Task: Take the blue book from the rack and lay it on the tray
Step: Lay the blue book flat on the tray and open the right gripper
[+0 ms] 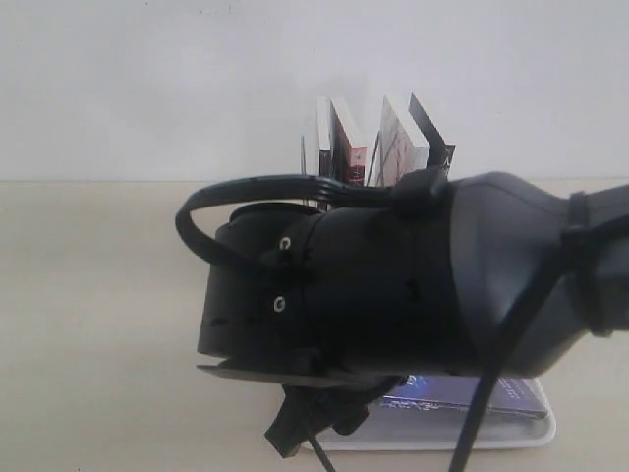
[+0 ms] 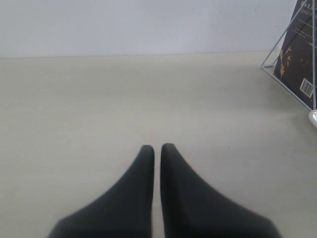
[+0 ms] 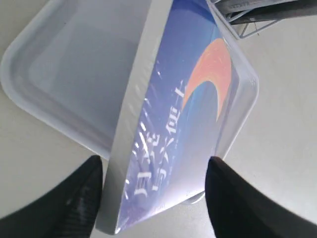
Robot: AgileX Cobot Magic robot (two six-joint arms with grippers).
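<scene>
In the right wrist view the blue book (image 3: 183,114), with its orange-red crescent and white characters, rests tilted over the white tray (image 3: 64,74), pale page edge toward one side. My right gripper (image 3: 154,161) is open, its fingers (image 3: 74,198) standing either side of the book's near end. The exterior view shows the book (image 1: 462,395) low on the tray (image 1: 536,430), mostly hidden behind my right arm. The white wire rack (image 1: 303,157) stands behind, holding other books. My left gripper (image 2: 157,147) is shut and empty above bare table.
Two groups of books (image 1: 339,147) (image 1: 401,147) lean in the rack near the back wall. The left wrist view catches the rack's wire (image 2: 290,27), a dark book (image 2: 299,54) and a tray corner (image 2: 313,118). Rack wires (image 3: 247,27) lie just beyond the tray.
</scene>
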